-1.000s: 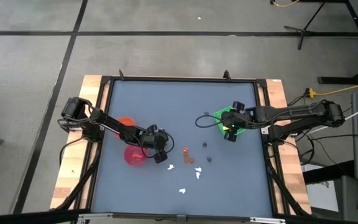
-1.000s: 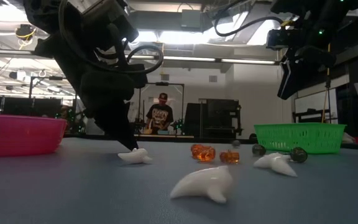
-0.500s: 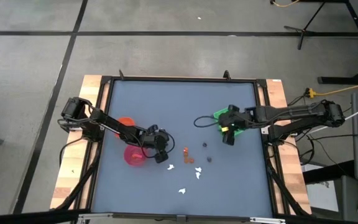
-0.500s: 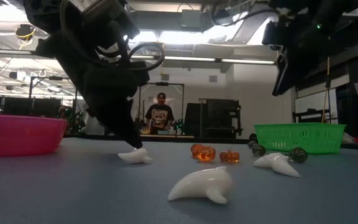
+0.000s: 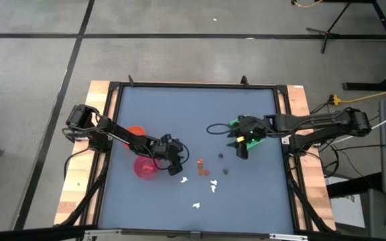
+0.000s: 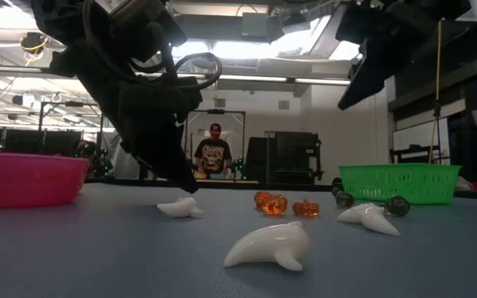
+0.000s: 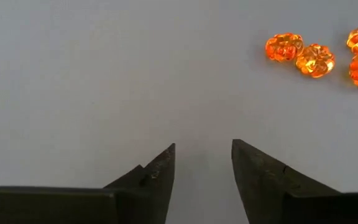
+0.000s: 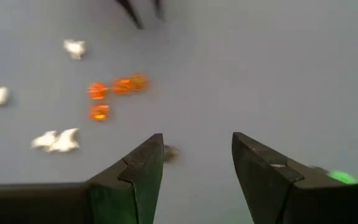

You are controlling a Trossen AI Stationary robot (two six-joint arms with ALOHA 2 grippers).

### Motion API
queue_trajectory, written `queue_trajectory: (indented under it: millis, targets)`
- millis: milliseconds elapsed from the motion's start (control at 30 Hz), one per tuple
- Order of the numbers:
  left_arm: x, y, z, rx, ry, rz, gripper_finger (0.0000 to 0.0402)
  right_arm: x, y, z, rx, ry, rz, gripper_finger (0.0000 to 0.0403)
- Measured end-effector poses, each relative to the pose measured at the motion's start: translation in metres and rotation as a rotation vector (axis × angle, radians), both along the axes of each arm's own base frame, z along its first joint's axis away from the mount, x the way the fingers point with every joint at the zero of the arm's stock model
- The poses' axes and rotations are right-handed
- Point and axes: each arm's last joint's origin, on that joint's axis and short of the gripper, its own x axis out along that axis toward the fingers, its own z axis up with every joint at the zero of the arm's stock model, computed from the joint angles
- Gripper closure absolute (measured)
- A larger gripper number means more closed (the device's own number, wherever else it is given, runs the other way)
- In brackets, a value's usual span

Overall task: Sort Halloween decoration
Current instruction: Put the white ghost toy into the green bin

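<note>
The Halloween decoration lies loose on the grey table: orange pieces (image 5: 202,167), dark round ones (image 5: 224,164) and white ones (image 5: 213,187). My left gripper (image 7: 202,152) stands open just above the table beside the pink bowl (image 5: 145,167), with nothing between its fingers. In the low view its tips hang right above a white piece (image 6: 180,207) that lies flat on the table. My right gripper (image 8: 197,146) is open in the air, at the near left corner of the green tray (image 5: 252,131). It looks down on the orange pieces (image 8: 114,87) and a dark piece (image 8: 169,152).
An orange bowl (image 5: 136,132) stands behind the pink one at the left. The green tray (image 6: 400,182) stands at the right. A large white piece (image 6: 267,246) lies nearest the front edge. A person stands in the room beyond the table.
My left gripper has risen slightly off the white piece, which stays where it lay. My right gripper has moved from over the green tray toward the table's left and near side, toward the scattered pieces, tipping as it went.
</note>
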Motion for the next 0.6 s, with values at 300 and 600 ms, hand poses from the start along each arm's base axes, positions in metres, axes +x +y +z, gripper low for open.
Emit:
queue_trajectory:
  millis: [300,600]
  targets:
    - [0.001,0.0,0.0,-0.001,-0.007,0.0,0.0247,0.025,0.035,-0.005,0.139,-0.118,0.245,0.0212]
    - [0.001,0.0,0.0,0.003,-0.007,-0.005,0.0246,0.038,0.082,-0.032,0.146,-0.079,0.404,0.0212]
